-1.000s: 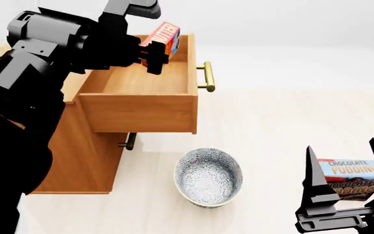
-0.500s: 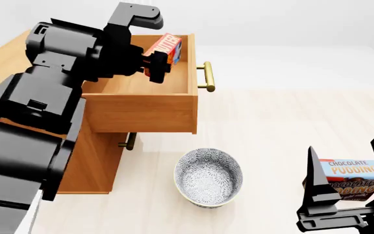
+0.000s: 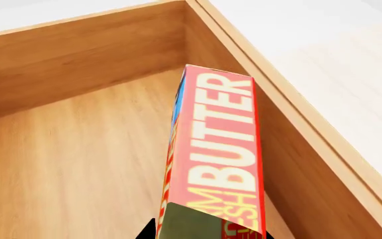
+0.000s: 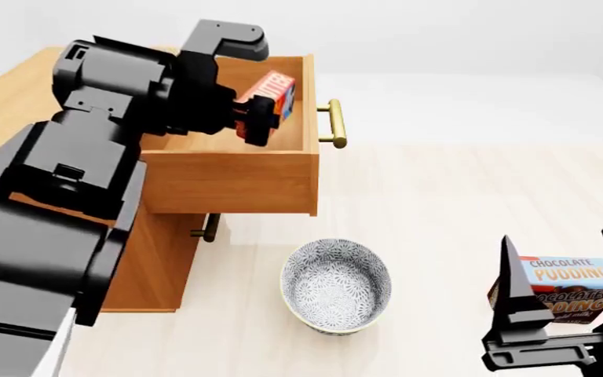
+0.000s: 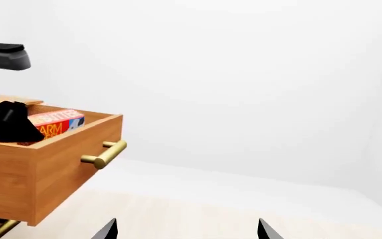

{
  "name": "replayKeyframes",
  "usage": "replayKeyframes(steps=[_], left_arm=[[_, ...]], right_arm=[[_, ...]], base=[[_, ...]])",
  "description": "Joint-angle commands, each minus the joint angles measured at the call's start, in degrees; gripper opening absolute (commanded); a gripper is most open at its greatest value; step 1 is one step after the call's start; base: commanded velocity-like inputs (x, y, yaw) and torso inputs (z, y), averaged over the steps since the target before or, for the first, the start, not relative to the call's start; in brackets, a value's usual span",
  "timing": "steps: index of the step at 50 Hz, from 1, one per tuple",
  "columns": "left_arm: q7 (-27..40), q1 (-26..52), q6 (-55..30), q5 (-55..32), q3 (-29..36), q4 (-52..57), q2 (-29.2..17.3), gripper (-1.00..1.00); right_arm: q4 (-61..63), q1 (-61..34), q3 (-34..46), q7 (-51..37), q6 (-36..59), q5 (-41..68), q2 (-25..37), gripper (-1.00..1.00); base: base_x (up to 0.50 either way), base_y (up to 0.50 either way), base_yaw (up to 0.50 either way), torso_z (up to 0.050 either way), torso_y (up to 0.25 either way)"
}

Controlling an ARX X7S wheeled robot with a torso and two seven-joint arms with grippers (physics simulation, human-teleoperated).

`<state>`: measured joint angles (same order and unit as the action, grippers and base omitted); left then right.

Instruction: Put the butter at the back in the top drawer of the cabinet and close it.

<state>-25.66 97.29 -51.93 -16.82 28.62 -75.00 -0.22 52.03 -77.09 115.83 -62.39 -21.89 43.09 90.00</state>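
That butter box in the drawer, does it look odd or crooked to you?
Yes, the butter is tilted, held in the left tool above the floor of the open top drawer, near its front corner. It isn't set down yet.

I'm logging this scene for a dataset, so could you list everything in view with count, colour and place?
butter: one, red-orange box, held over the open top drawer's inside.
top drawer: one, light-brown wood, pulled out, brass handle.
cabinet: one, light-brown wood, at left.
bowl: one, blue-white patterned, on the floor before the cabinet.
chocolate pudding box: one, brown and blue, lower right.
left gripper: black, shut on the butter.
right gripper: black fingers open, nothing between them, lower right.
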Motion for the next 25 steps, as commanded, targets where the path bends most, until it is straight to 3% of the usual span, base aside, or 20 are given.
replayKeyframes(steps=[1,25], left_arm=[[1.4,0.8,-0.7,-4.9,1.5,0.0,0.2,-1.0],[3.4,-0.4,-1.7,-5.8,1.8,0.0,0.2,-1.0]], right_arm=[[-1.5,0.6,0.3,0.4,-1.8,-0.2,0.0,1.0],[-2.6,1.1,0.4,0.3,-3.1,-0.1,0.0,1.0]], base=[[0.0,0.0,0.0,0.0,0.0],[0.0,0.0,0.0,0.0,0.001]])
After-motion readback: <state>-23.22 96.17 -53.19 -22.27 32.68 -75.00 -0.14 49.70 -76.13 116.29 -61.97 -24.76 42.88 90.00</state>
